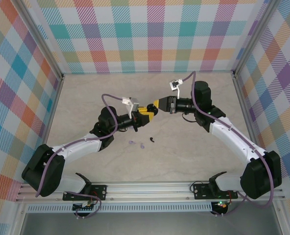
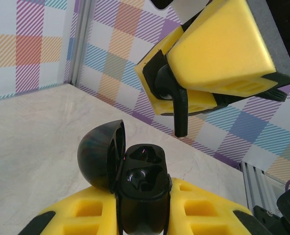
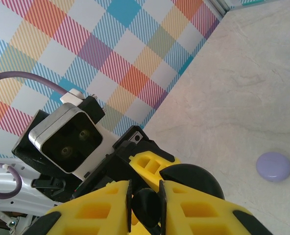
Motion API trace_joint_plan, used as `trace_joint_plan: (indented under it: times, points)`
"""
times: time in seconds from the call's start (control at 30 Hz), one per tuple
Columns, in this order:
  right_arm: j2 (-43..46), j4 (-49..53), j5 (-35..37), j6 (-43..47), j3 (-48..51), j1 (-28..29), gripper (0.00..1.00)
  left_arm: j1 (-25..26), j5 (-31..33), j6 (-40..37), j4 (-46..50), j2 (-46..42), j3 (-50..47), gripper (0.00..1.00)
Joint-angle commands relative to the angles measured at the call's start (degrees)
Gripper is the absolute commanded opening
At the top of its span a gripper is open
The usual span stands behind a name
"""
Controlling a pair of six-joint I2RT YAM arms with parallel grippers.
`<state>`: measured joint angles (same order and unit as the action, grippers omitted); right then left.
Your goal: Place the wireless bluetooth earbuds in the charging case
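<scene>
My left gripper (image 2: 144, 208) is shut on the black charging case (image 2: 141, 169), which stands upright with its lid (image 2: 98, 156) swung open to the left. Both sockets look empty. Just above the case, my right gripper (image 2: 177, 95) is shut on a black earbud (image 2: 180, 110), stem pointing down, a short gap from the case. In the right wrist view the same black earbud (image 3: 146, 205) sits pinched between the yellow fingers (image 3: 103, 213). From above, the left gripper (image 1: 145, 114) and the right gripper (image 1: 156, 105) meet tip to tip mid-table.
On the table in front of the grippers lie two lavender earbuds (image 1: 132, 143) (image 1: 142, 146) and a black earbud (image 1: 151, 140). A closed round lavender case (image 3: 274, 166) rests on the table. Plaid walls close in the back and both sides.
</scene>
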<state>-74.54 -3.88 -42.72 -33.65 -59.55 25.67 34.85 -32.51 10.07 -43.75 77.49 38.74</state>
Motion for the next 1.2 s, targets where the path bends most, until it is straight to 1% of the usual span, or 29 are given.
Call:
trace_joint_plan:
  times: [0.0,0.27,1.17]
  points:
    - [-0.76,-1.92,-0.60,1.05,0.40,0.43,0.23,1.16,-0.18,0.31,-3.45,-1.77,-0.13,0.09]
    - [-1.05,-1.72,-0.08,1.31,0.40,0.70,0.23,1.71,-0.62,0.04,-2.86,-1.82,0.18,0.09]
    - [-1.49,0.24,1.26,3.41,0.66,1.23,0.23,1.71,1.22,2.06,-3.98,-2.35,0.15,0.08]
